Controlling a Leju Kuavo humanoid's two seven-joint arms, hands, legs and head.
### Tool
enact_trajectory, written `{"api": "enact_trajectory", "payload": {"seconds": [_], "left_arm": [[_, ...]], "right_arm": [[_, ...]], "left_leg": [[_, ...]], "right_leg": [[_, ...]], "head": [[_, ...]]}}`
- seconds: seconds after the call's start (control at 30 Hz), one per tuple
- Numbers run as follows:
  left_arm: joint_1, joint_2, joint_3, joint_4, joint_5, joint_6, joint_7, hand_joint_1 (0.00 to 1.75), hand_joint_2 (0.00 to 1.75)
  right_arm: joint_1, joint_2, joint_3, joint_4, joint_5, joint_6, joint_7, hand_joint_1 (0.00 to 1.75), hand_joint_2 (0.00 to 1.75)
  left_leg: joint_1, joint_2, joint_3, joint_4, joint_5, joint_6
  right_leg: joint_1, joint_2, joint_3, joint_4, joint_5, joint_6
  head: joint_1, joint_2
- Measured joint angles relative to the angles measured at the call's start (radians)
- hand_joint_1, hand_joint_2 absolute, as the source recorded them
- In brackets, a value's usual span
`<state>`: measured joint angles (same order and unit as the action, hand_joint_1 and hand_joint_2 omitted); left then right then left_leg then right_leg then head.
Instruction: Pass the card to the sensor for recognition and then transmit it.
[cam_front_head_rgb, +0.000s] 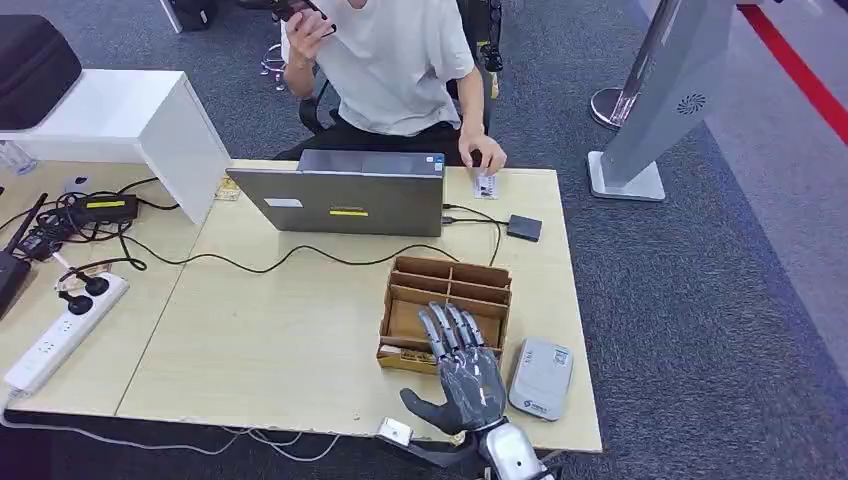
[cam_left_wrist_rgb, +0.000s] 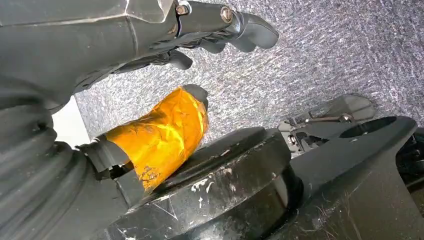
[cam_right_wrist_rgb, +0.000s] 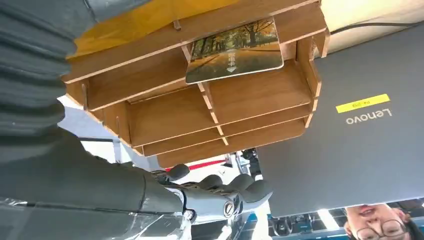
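We see a pale wooden table (cam_front_head_rgb: 280, 330), and seated behind it a person (cam_front_head_rgb: 395, 60) in a white shirt, one hand raised, the other resting on the far edge beside a small card (cam_front_head_rgb: 485, 186) lying there. A grey laptop (cam_front_head_rgb: 345, 200) stands open with its lid toward us, a cable running from it to a small dark box (cam_front_head_rgb: 524, 227) just to its right. At the left are a white box (cam_front_head_rgb: 130, 120), a power strip (cam_front_head_rgb: 65, 330) and tangled cables. In front of the laptop sits a wooden tray (cam_front_head_rgb: 450, 290) with several compartments; in the right wrist view a card (cam_right_wrist_rgb: 234, 50) printed with a tree-lined path stands upright in one of the compartments nearest the robot. Beside the tray, on its right, lies a grey sensor (cam_front_head_rgb: 541, 378). Our right hand (cam_front_head_rgb: 462, 365) hovers over the tray's near edge, fingers spread and holding nothing. Our left hand (cam_left_wrist_rgb: 210, 35) hangs over grey carpet, open with nothing in it.
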<state>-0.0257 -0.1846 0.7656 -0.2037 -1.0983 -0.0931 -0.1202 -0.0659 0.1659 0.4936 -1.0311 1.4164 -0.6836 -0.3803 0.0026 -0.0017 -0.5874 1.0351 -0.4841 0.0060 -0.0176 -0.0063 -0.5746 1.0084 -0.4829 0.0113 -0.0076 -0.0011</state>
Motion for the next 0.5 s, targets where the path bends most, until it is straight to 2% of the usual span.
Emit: {"api": "enact_trajectory", "payload": {"seconds": [0.5], "left_arm": [[0.000,0.000,0.000,0.000,-0.006,0.000,-0.003,0.00,1.75]], "right_arm": [[-0.023,0.010,0.009,0.045,-0.004,0.000,-0.008,0.00,1.75]], "left_leg": [[0.000,0.000,0.000,0.000,0.000,0.000]], "right_leg": [[0.000,0.000,0.000,0.000,0.000,0.000]], "head": [[0.000,0.000]]}}
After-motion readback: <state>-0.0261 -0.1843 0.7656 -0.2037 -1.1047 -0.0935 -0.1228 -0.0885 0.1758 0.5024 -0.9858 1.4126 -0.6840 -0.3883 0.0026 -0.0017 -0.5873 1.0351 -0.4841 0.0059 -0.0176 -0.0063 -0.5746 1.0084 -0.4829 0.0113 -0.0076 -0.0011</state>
